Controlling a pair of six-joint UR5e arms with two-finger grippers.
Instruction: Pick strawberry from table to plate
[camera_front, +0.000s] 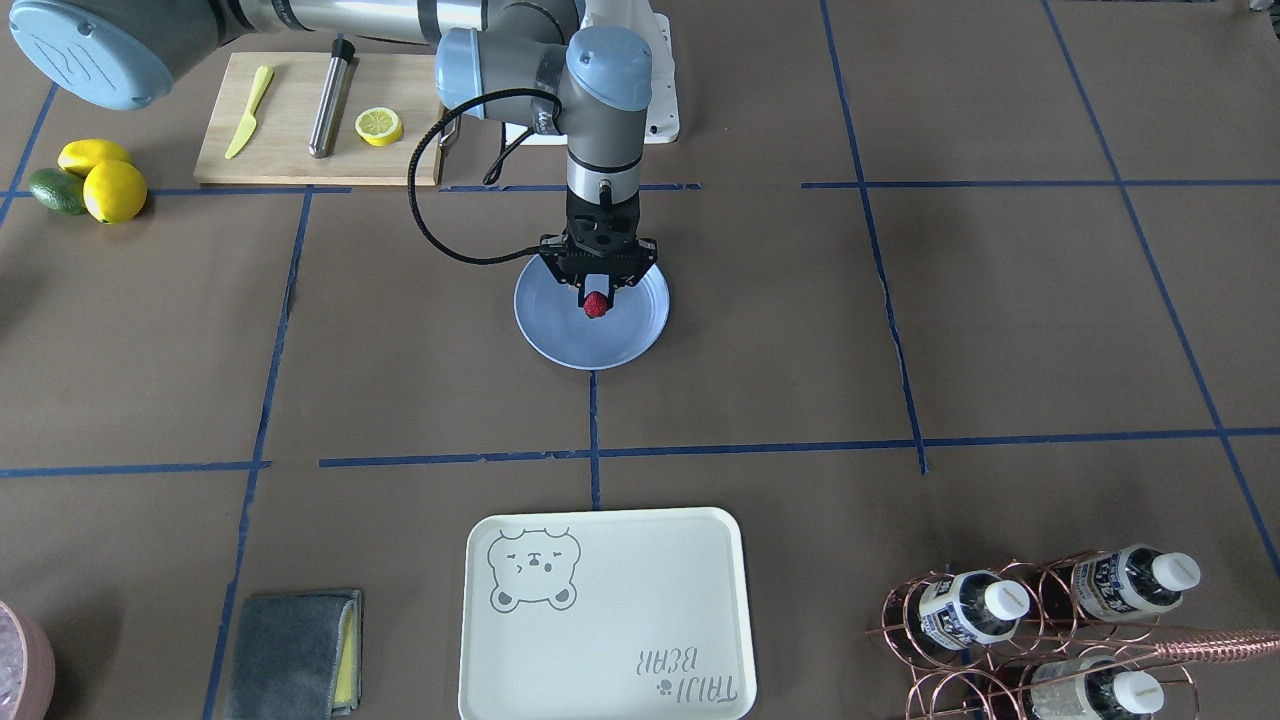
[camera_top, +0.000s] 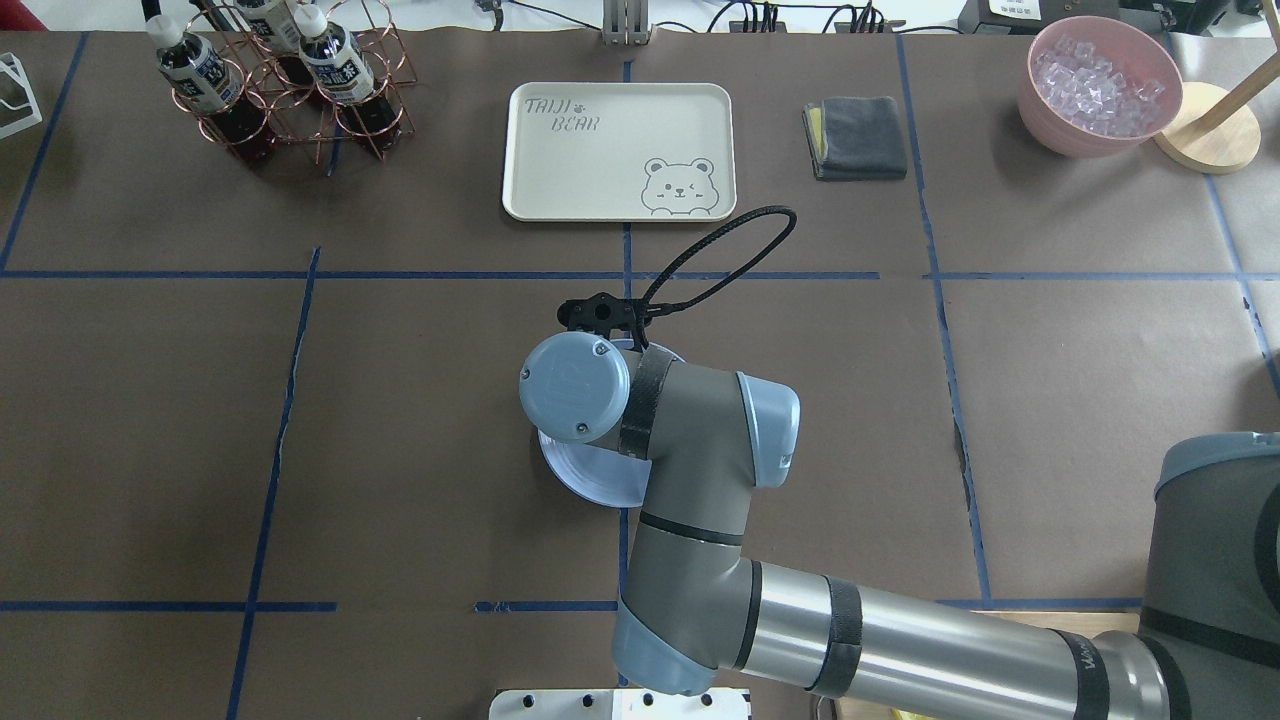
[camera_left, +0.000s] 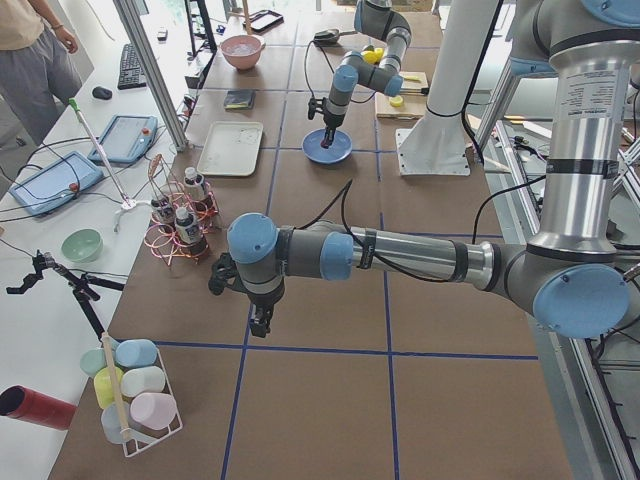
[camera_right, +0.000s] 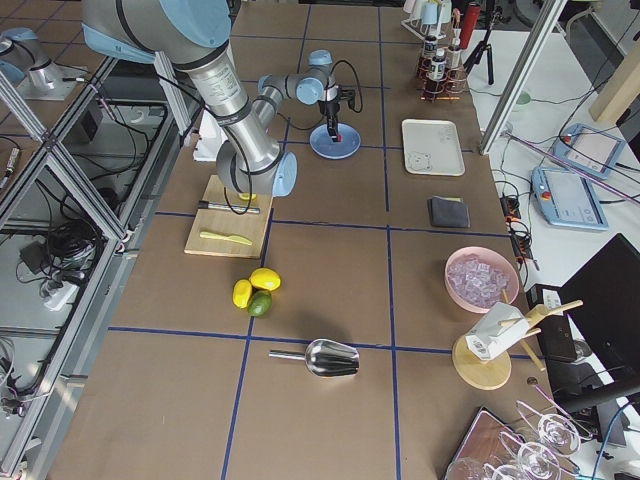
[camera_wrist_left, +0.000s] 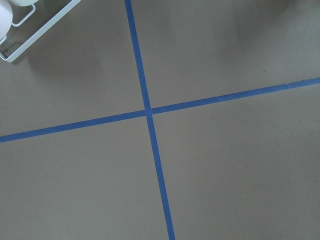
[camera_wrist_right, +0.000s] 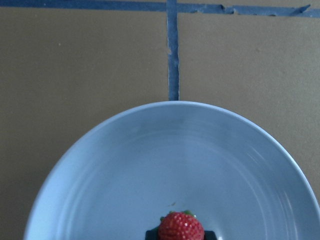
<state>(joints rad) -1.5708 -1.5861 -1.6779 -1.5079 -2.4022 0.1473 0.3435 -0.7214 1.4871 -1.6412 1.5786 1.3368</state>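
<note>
- Red and small, the strawberry (camera_front: 596, 305) is pinched between the fingertips of the right gripper (camera_front: 597, 288), which points straight down. The berry does not lie on the tabletop (camera_front: 900, 330).
- Directly below this gripper is the plate (camera_front: 560, 345). The berry hangs over the inner part of the plate, close to the middle and away from the rim.
- In the right wrist view we see the berry at the gripper's tip with the blue-grey floor of the plate behind it. We cannot tell if it already touches the plate.
- We judge that the picking and the carrying are done, and the release is not yet done.
- What is left, in our judgement: go down a little if needed, spread the fingers so the berry rests on the plate, then lift the gripper away.
- The left gripper (camera_left: 258, 322) is well apart from the right one and takes no part here. It hangs over bare tabletop near a crossing of blue tape (camera_wrist_left: 148, 112). We cannot tell if it is spread or pressed together.
</note>
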